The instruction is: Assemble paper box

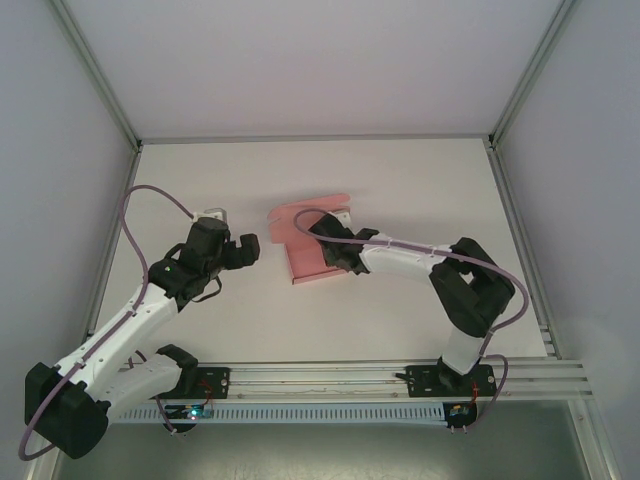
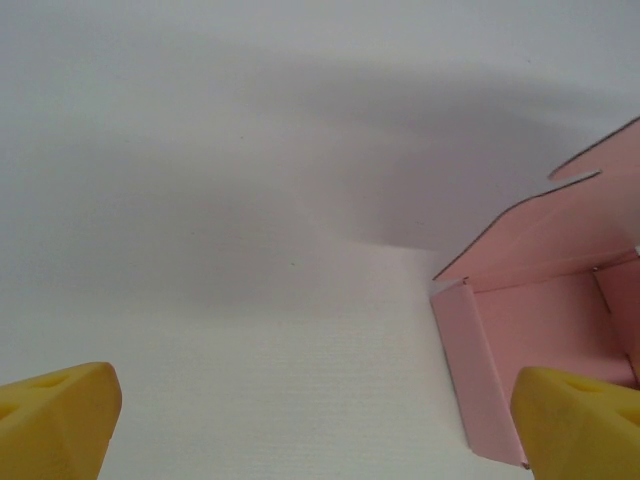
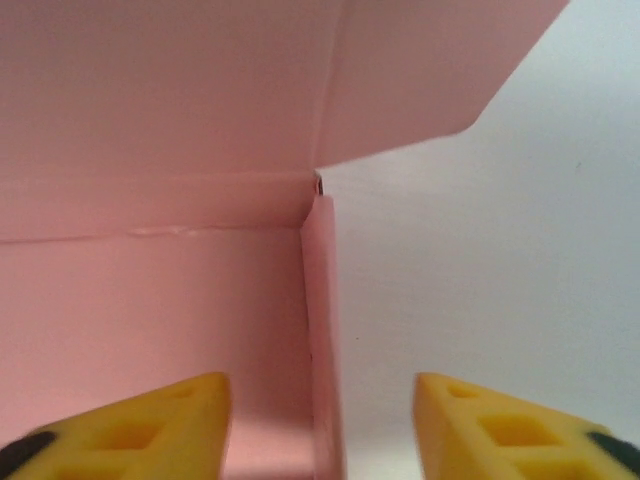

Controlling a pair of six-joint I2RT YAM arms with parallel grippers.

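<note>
The pink paper box lies partly folded at the middle of the white table, with side walls up and its lid flap standing at the back. My right gripper hangs over it. In the right wrist view its yellow jaws are open and straddle the box's upright side wall, touching nothing. My left gripper is open just left of the box. In the left wrist view, bare table lies between its fingers and the box sits at the right.
The white table is ringed by grey enclosure walls and aluminium posts. A metal rail carries both arm bases along the near edge. Purple cables loop off each arm.
</note>
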